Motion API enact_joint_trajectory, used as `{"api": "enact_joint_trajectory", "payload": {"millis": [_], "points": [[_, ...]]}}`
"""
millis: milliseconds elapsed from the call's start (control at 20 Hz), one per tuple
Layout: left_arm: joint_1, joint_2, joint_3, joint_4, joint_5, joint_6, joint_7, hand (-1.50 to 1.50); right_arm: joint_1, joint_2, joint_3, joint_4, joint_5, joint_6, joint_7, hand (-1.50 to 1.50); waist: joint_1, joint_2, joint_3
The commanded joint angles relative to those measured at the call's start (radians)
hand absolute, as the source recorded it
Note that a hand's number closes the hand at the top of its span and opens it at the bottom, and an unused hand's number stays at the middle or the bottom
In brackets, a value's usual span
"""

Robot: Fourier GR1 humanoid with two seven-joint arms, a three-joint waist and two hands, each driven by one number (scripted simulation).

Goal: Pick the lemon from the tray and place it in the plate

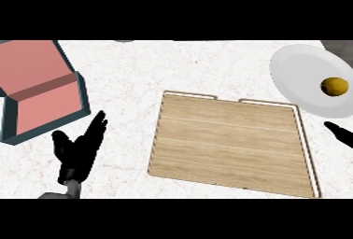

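The yellow lemon lies on the white plate at the upper right of the head view. The wooden tray sits in the middle of the counter with nothing on it. Only a black fingertip of my right hand shows at the right edge, just below the plate and apart from the lemon. My left hand rests open at the lower left, fingers pointing up, well left of the tray.
A pink box with a dark teal rim stands at the upper left, close above my left hand. White marbled counter lies between the box and the tray.
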Motion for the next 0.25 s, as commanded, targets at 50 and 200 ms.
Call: {"api": "enact_joint_trajectory", "payload": {"millis": [50,200], "points": [[0.050,-0.033,-0.014,0.055,-0.023,-0.014,-0.048,0.00,0.169,0.113,0.078,-0.231,0.033,-0.035,0.072,-1.50,0.001,0.007,-0.005],[0.032,-0.002,0.011,-0.003,-0.016,-0.015,0.059,0.00,0.202,0.127,0.103,-0.296,0.049,-0.063,0.115,-1.50,0.005,0.008,-0.005]]}}
